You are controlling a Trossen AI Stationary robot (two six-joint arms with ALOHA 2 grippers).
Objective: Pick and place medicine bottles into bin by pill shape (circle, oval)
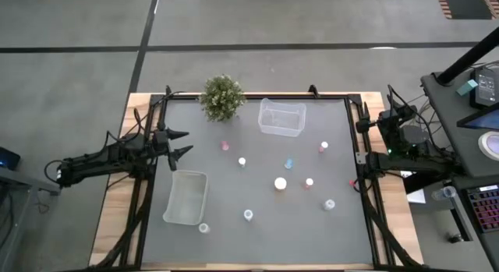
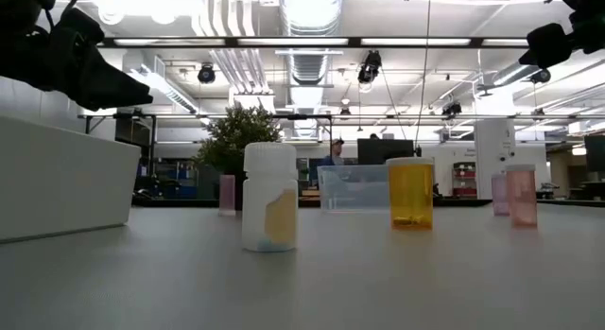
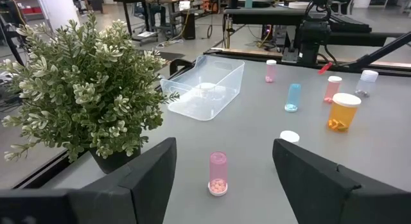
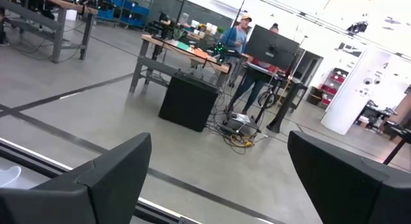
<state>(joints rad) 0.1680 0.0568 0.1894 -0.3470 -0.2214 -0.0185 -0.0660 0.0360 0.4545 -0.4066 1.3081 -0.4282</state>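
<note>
From straight above we get the whole layout: the medicine bottles (image 1: 280, 183) are scattered over the middle and right of the grey desk (image 1: 234, 225), with two bins, a clear one (image 1: 282, 118) at the far edge beside the plant (image 1: 222, 97) and a whitish one (image 1: 185, 197) near the left side. Up there the bottles are mostly white caps, so we can't tell much about them.

At desk height they look way better: a white bottle (image 2: 269, 198) with a white cap up close, an orange one (image 2: 410, 193) behind it, and pink ones (image 2: 521, 195) further back.

The left wrist camera lets us see pills: a pink bottle (image 3: 218, 174) with small pills at the bottom, a pale blue one (image 3: 293, 97), and the orange one (image 3: 343, 112) with orange pills.

Left pincer (image 1: 182, 143) hangs at the desk's left edge near the plant, fingers partly open, holding nothing. Right pincer (image 1: 366, 120) sits off the right edge, wide open and also empty; its camera just shows the room and people (image 4: 243, 33) at a workstation.
</note>
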